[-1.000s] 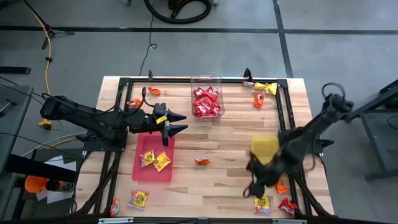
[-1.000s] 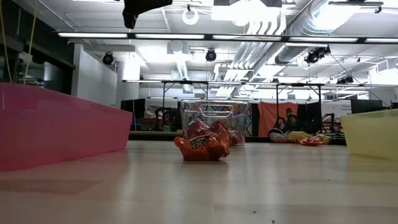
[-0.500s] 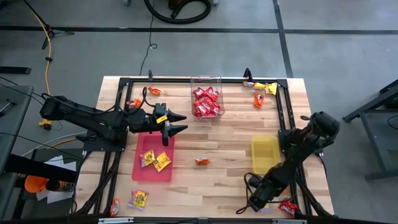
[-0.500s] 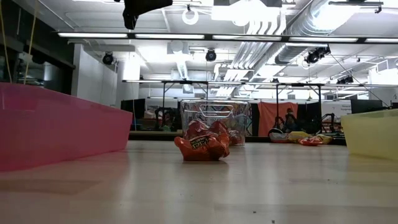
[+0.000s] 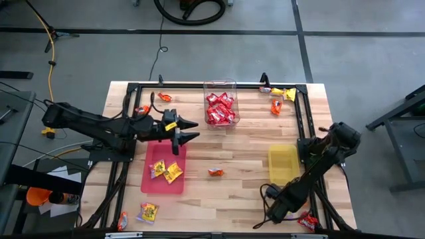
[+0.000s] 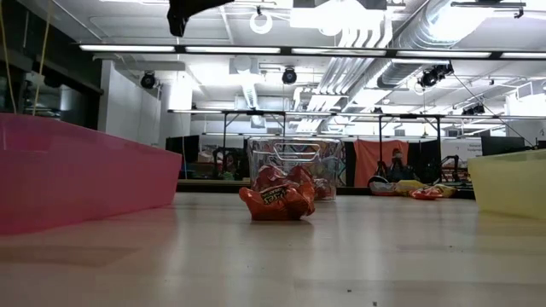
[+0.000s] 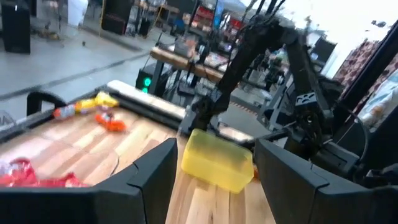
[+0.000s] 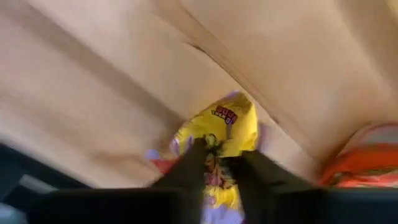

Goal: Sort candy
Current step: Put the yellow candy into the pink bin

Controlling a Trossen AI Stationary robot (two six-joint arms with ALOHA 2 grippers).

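Right gripper (image 8: pixel 214 163) pinching yellow candy packet (image 8: pixel 225 127) lying between its fingertips near table's front right corner; left gripper (image 5: pixel 182 131) hovering wide, farther off

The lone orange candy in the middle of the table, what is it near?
In the high view the orange candy lies alone on bare wood, between the pink tray on its left and the yellow tray on its right.

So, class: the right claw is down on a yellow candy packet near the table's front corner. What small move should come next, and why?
Probably lift straight up. The right claw has its fingers pinched on the yellow candy packet, which lies on the table. The yellow tray sits just beyond it, so raising the packet clear comes before carrying it toward the pink tray.
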